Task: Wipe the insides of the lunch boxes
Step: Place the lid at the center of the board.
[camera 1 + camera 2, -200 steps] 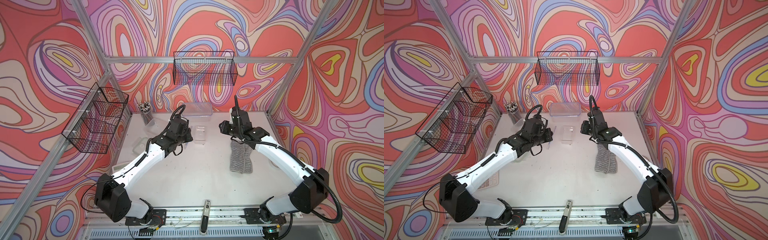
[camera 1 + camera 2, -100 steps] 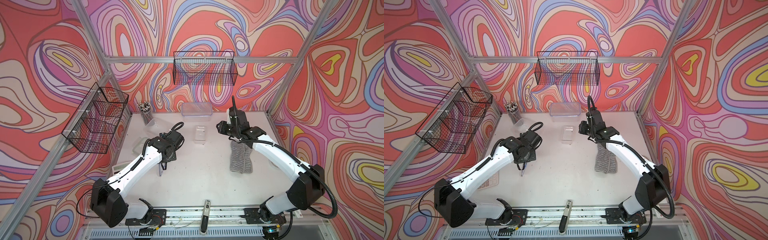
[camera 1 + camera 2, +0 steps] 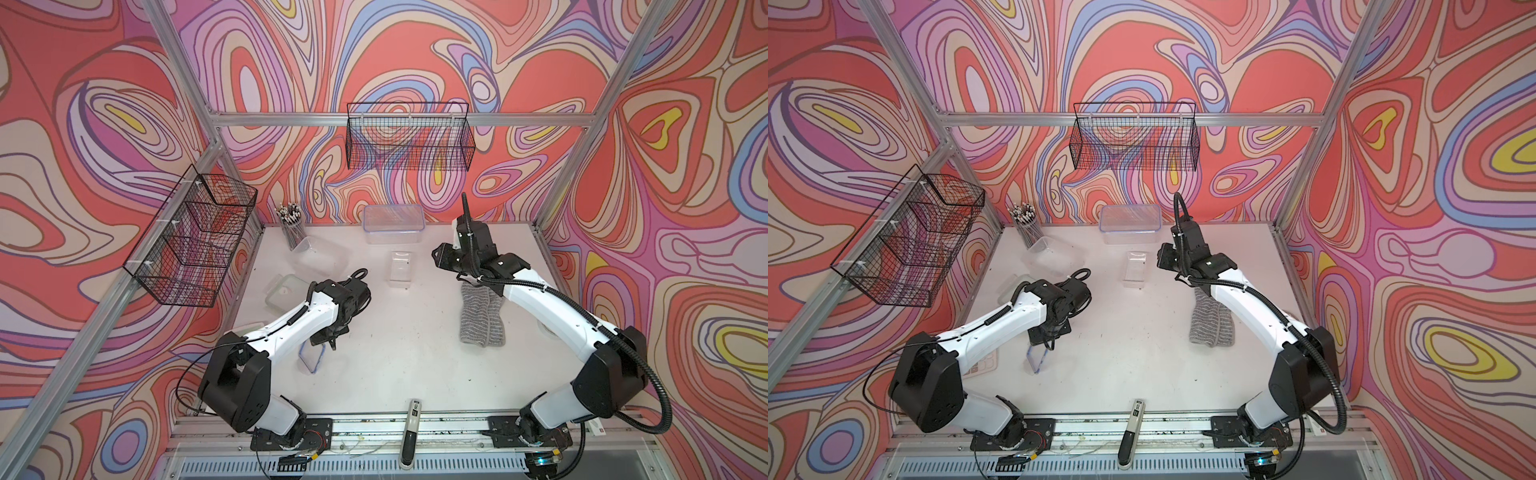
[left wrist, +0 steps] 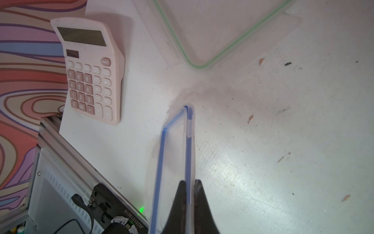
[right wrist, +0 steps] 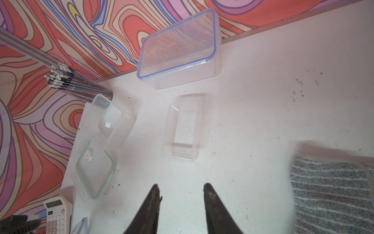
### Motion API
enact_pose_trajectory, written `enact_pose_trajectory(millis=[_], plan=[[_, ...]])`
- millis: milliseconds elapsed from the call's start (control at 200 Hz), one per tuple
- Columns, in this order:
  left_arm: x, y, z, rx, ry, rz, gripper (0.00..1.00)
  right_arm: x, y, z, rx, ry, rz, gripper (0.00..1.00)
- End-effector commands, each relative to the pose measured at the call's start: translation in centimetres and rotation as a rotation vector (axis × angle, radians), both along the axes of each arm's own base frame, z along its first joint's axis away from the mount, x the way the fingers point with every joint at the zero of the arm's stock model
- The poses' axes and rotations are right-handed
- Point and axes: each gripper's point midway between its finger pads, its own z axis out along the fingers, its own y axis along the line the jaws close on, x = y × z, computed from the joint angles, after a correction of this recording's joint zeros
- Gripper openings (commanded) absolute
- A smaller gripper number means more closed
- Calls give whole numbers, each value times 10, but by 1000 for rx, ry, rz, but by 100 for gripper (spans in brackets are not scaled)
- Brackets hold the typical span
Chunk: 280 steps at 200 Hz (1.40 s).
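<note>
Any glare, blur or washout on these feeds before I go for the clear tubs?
In the left wrist view, sheen on the table; the left tool, shut on the blue-rimmed lid, is blurred. In the right wrist view, the small open tub is faint but readable, the striped cloth soft. In both top views, that tub nearly washes out.
</note>
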Motion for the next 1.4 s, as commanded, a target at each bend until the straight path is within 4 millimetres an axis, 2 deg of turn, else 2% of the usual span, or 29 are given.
enact_pose_trajectory(millis=[0, 190, 220, 366, 691, 1202, 1227, 1267, 1317, 1397], plan=[[3, 2, -8, 6, -26, 71, 0, -3, -10, -2, -26, 0, -26, 38], [1, -1, -26, 17, 34, 91, 0, -3, -11, -2, -38, 2, -29, 38], [0, -2, -29, 13, 42, 100, 3, -3, -11, -3, -39, 3, -30, 38], [-3, -5, -37, -27, 23, 147, 4, -3, -12, -1, -39, 3, -30, 38], [-4, 2, -28, -22, -52, 207, 12, -5, -14, 0, -40, 0, -36, 38], [-1, 1, -24, -45, -87, 207, 25, -9, -17, -4, -50, 9, -42, 39], [0, 0, -23, -53, -92, 201, 27, -9, -18, -6, -59, 12, -44, 39], [4, -2, -19, -67, -109, 191, 38, -9, -21, -8, -73, 16, -46, 39], [9, -5, -13, -87, -135, 174, 47, -10, -25, -14, -90, 34, -52, 56], [22, -14, -1, -135, -191, 123, 64, -13, -38, -28, -124, 82, -72, 69]])
